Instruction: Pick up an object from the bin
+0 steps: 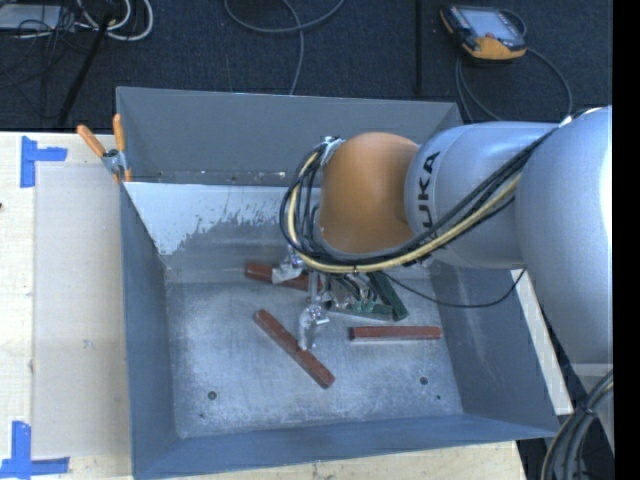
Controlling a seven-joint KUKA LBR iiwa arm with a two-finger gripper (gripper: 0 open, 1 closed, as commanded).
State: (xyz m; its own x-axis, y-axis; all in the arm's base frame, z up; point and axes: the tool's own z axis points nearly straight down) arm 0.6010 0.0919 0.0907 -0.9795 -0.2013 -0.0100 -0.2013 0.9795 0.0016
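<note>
Gripper low over a brown stick near the bin's middle, nothing lifted yet.

Nearest the front wall a long flat brown stick [293, 348] lies aslant on the bin [200, 368] floor. The gripper [307, 334] hangs right over its middle stretch; touching or just clear, wide or narrow, I cannot tell. The stick looks light, stiff and hardly fragile, though its smooth faces may slip. Best taken across the narrow width near mid-length, so it won't tip. Just beside to the right lies a second brown stick [395, 334]. Behind that sits a dark green thing [388, 306] under the wrist. Farthest back, toward the rear wall, is a third brown stick [268, 271], partly hidden.
</note>
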